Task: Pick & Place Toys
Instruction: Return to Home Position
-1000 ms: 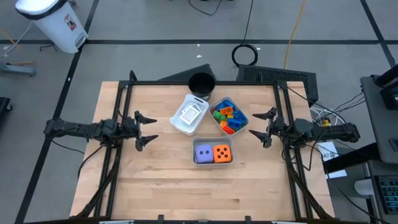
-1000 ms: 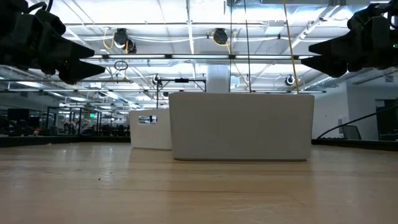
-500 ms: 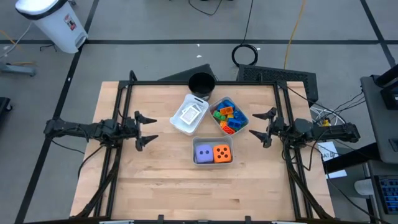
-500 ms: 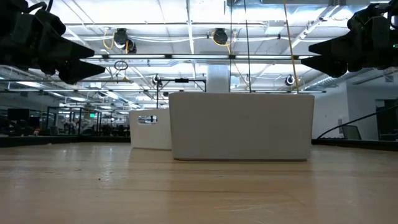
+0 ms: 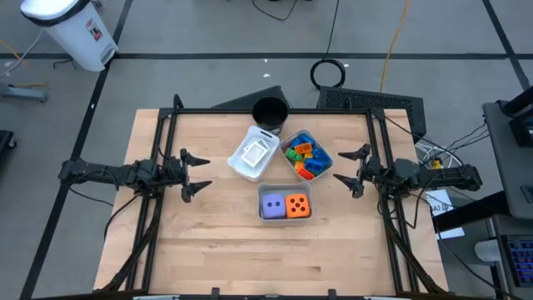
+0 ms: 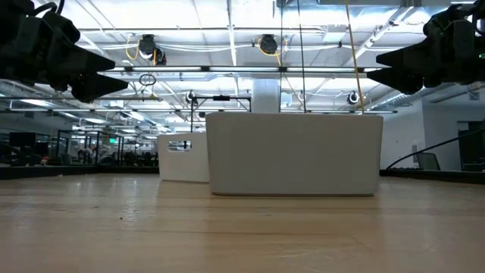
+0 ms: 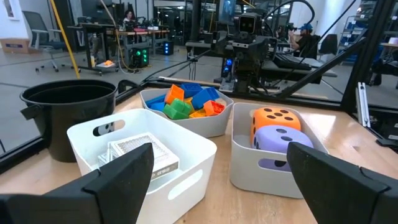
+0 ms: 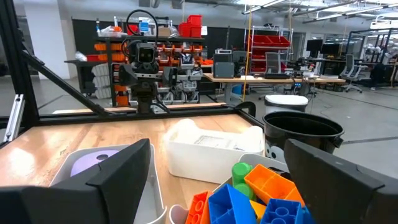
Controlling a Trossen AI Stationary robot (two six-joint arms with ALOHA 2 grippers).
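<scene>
High view: I see left gripper (image 5: 204,172) and right gripper (image 5: 340,167) spread wide, empty. Plastic blocks (image 5: 305,157) fill the grey tray (image 5: 331,157); probably light, hard, slick. I'd pinch flat sides.

Both arms are slim, jointed and near black, the left arm (image 5: 108,173) matching the right arm (image 5: 433,177); the left gripper (image 5: 206,172) and right gripper (image 5: 340,167) each carry two tapering, pointed fingers; close up, those fingers (image 7: 118,180) are matte black, flat-faced wedges.
</scene>
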